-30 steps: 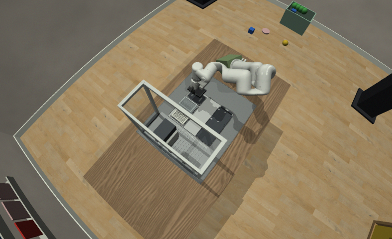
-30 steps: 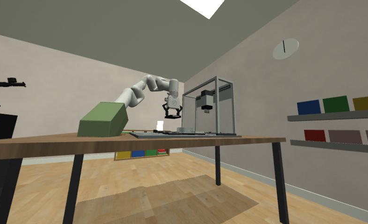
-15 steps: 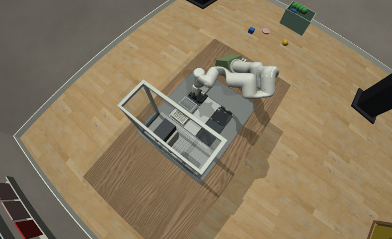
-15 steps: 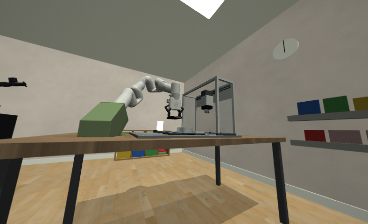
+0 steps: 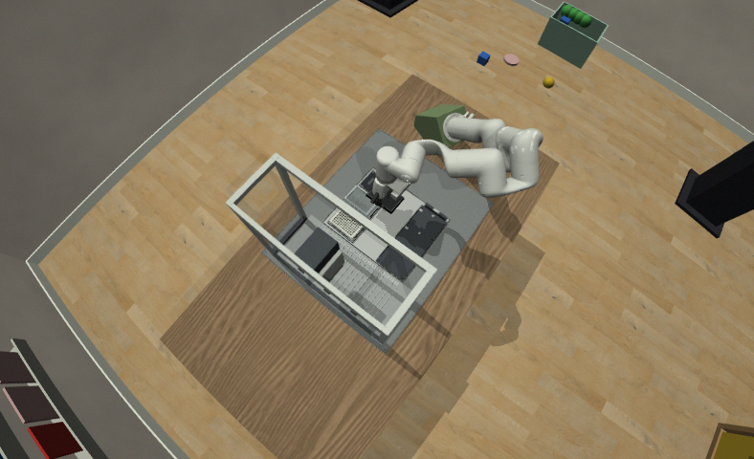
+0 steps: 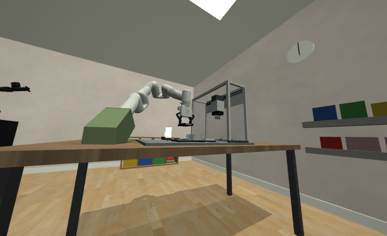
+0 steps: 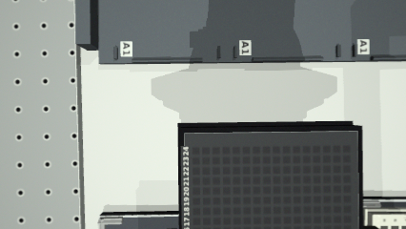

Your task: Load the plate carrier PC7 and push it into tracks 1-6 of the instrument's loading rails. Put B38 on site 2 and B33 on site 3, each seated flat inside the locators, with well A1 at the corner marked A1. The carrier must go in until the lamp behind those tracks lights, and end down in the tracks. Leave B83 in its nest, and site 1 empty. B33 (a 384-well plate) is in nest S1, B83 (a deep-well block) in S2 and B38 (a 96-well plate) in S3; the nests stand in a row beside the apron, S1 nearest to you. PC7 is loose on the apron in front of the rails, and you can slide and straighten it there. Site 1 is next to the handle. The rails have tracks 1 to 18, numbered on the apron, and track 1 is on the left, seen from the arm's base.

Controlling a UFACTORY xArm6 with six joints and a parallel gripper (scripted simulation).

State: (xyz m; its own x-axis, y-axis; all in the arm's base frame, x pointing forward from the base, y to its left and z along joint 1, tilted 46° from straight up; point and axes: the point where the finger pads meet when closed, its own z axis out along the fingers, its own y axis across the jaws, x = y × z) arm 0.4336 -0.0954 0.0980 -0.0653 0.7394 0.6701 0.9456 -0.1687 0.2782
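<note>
B33 [image 5: 391, 203] [image 6: 185, 124] [image 7: 267, 186], a dark 384-well plate, is held level in my gripper [image 5: 385, 199] [image 6: 185, 124], which is shut on it. They hang above the apron between nests and carrier. Nest S1 [image 5: 367, 179] [image 7: 138, 222] is empty. B83 [image 5: 361, 199], pale grey-blue, is in S2; the held plate hides it in the wrist view. B38 [image 5: 344, 223] [image 7: 385, 220], cream, is in S3. The dark carrier PC7 [image 5: 424, 229] [image 7: 162, 29] lies on the apron; its A1 labels show and no plate is visible on it. The lamps cannot be made out.
The instrument's pale frame [image 5: 335, 196] [image 6: 228, 116] stands over the rails [image 5: 364, 284], and a dark-topped pipetting head [image 5: 317, 250] [image 6: 217, 106] hangs inside it. The white apron [image 7: 119, 134] lies between nests and carrier. A perforated grey plate [image 7: 30, 124] borders it.
</note>
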